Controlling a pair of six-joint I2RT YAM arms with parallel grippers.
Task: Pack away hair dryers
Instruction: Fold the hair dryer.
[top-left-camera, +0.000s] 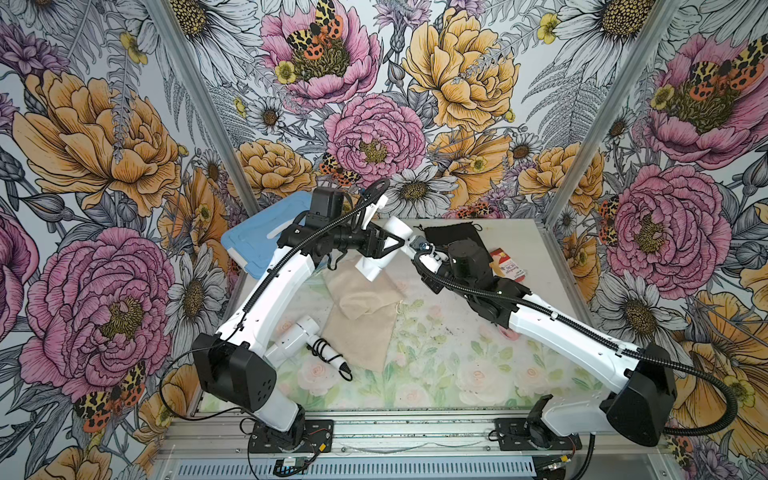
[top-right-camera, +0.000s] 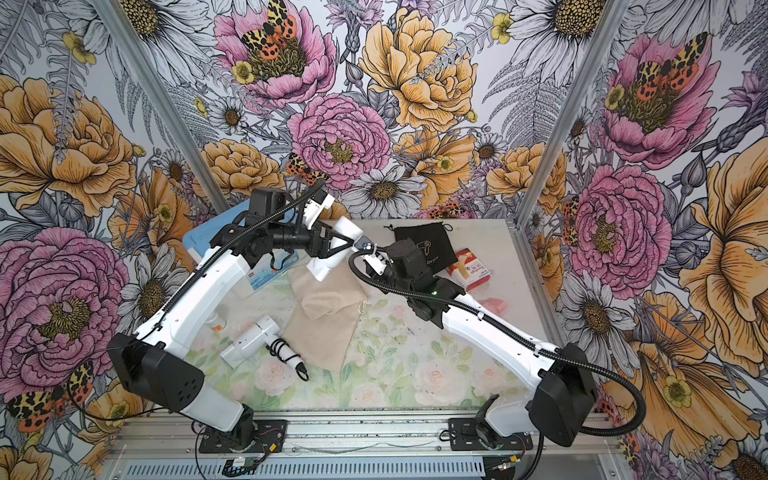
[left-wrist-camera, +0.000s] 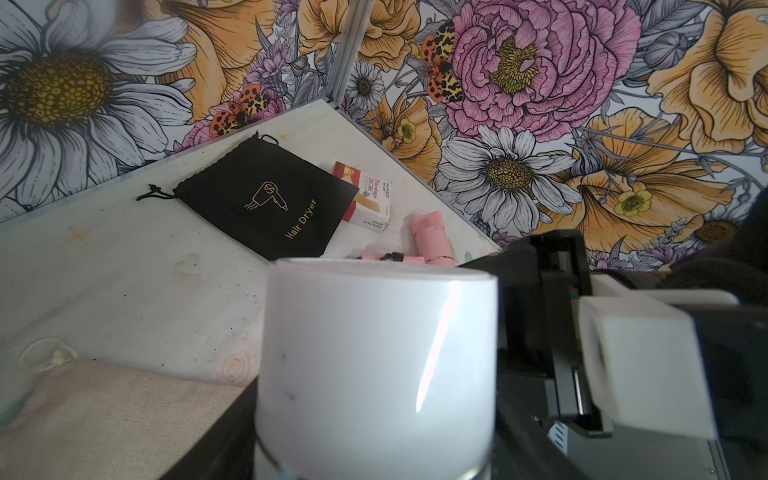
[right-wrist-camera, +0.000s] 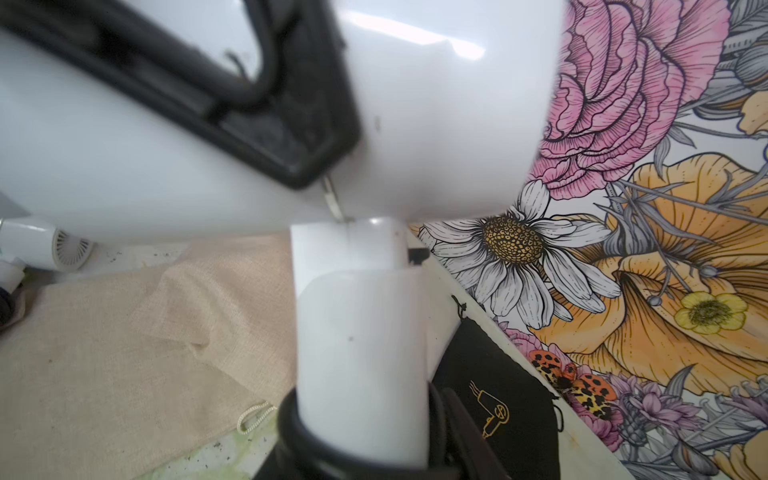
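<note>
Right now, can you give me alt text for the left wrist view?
The barrel of a white hair dryer fills the foreground. Beyond it on the table lie a black "Hair Dryer" drawstring pouch, a bandage box and a pink hair dryer; a beige pouch lies nearer.

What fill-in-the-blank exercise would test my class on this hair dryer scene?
1. The right gripper holds the raised white hair dryer by its ____.
2. The pink hair dryer lies nearest the box labelled ____.
3. The pouch beside that box is ____.
Missing words: handle; Bandage; black.
</note>
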